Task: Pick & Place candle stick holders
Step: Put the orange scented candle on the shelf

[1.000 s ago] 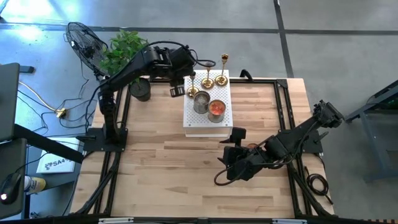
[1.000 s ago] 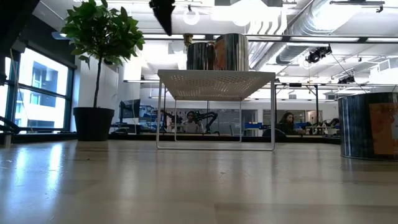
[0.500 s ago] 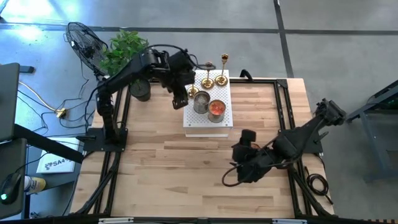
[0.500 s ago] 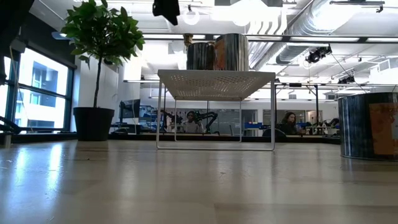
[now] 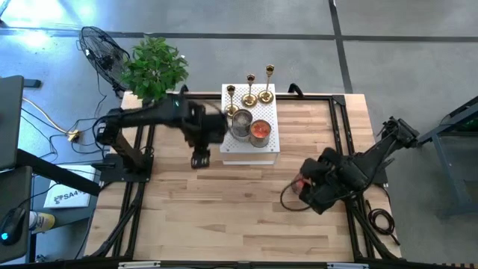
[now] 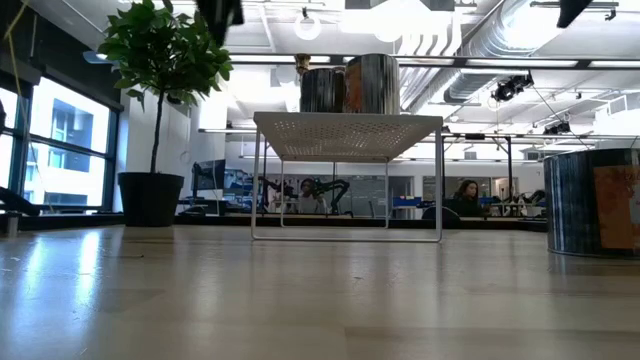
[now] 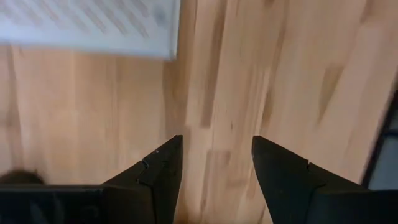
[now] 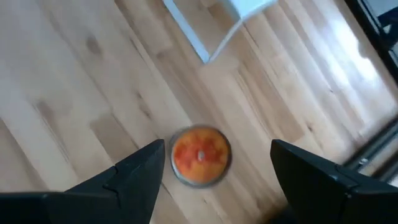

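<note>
The right wrist view shows an orange candle (image 8: 201,155) on the counter (image 8: 74,99); the high view shows three candle holders (image 5: 249,91) on the white rack (image 5: 250,149). Both the left gripper (image 7: 214,163) and the right gripper (image 8: 217,165) have fingers spread, holding nothing. The left gripper has moved away from the holders.

Two dark jointed arms, black wedge-shaped fingers (image 7: 158,177).
</note>
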`<state>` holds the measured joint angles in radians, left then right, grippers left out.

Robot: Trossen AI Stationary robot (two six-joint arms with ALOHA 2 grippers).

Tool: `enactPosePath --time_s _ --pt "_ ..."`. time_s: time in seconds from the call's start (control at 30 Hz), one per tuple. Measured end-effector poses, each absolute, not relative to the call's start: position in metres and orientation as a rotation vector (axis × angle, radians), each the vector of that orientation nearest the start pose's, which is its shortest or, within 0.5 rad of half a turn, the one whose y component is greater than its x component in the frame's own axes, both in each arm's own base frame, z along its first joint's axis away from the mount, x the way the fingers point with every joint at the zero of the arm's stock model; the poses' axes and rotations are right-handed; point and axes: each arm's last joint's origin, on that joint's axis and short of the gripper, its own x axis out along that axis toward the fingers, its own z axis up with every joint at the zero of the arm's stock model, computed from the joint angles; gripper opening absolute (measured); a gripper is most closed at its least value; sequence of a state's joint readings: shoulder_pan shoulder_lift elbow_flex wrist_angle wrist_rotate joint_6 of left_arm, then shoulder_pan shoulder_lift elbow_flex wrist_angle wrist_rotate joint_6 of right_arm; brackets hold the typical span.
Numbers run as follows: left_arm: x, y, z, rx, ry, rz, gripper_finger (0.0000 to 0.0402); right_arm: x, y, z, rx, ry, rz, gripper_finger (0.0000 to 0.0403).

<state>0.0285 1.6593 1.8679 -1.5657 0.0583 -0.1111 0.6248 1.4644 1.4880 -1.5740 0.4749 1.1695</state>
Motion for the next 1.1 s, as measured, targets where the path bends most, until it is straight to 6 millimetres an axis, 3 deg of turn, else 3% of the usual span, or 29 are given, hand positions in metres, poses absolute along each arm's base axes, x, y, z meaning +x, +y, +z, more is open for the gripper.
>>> enactPosePath --time_s 0.17,0.47,0.8,0.97,1.1 --pt "0.292 -0.018 0.339 -0.107 1.487 0.062 0.0186 0.205 0.120 0.332 0.221 1.115 -0.621 0.0287" --pt "0.288 -0.054 0.280 -0.177 1.607 -0.060 0.0186 0.206 0.092 0.287 0.209 1.349 -0.735 0.0287" --pt "0.293 -0.085 0.272 -0.170 1.509 -0.140 0.0186 0.208 0.077 0.261 0.278 1.466 -0.747 0.0287" --pt "0.296 -0.088 0.273 -0.171 1.468 -0.157 0.0186 0.219 0.081 0.259 0.306 1.417 -0.625 0.0287" --pt "0.300 -0.088 0.273 -0.174 1.431 -0.162 0.0186 0.221 0.081 0.259 0.335 1.396 -0.631 0.0287"
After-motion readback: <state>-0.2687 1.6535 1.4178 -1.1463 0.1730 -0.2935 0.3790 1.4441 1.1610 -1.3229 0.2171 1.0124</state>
